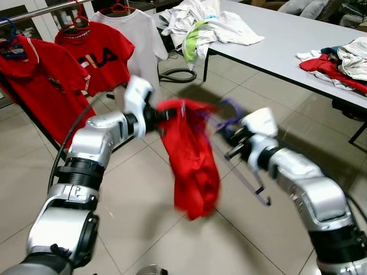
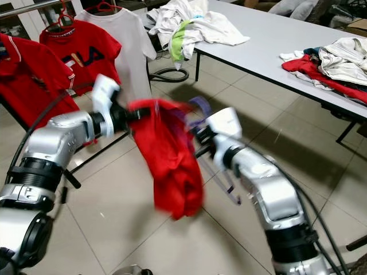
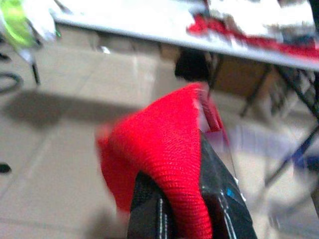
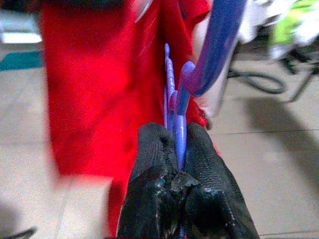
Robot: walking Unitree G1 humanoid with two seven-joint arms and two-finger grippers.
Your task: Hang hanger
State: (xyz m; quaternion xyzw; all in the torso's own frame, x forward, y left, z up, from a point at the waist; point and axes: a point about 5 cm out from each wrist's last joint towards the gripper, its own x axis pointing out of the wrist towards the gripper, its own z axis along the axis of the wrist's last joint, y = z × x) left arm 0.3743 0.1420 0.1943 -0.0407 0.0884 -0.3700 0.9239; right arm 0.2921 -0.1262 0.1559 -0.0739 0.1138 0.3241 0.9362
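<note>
Shirt [image 1: 192, 166]: red knit cloth, matt, ribbed weave visible at the left hand [image 3: 187, 209].
Hanger [image 4: 209, 59]: purple plastic, smooth, slight gloss.
Right hand [image 4: 175, 149]: black fingers [image 4: 152, 164] with rough, pebbled matt pads.
Arms [image 1: 97, 143]: silver metal-look shells, satin sheen, black joints.
Floor [image 1: 137, 217]: beige tiles, smooth, faintly glossy.
Tabletop [image 1: 287, 40]: grey, smooth, matt.
Rail [image 1: 34, 12]: shiny metal tube.
Hung shirts [image 1: 103, 57]: matt cloth.

Heaped clothes [image 1: 207, 24] on a grey table [image 1: 287, 40]; tiled floor [image 1: 137, 217] below.
</note>
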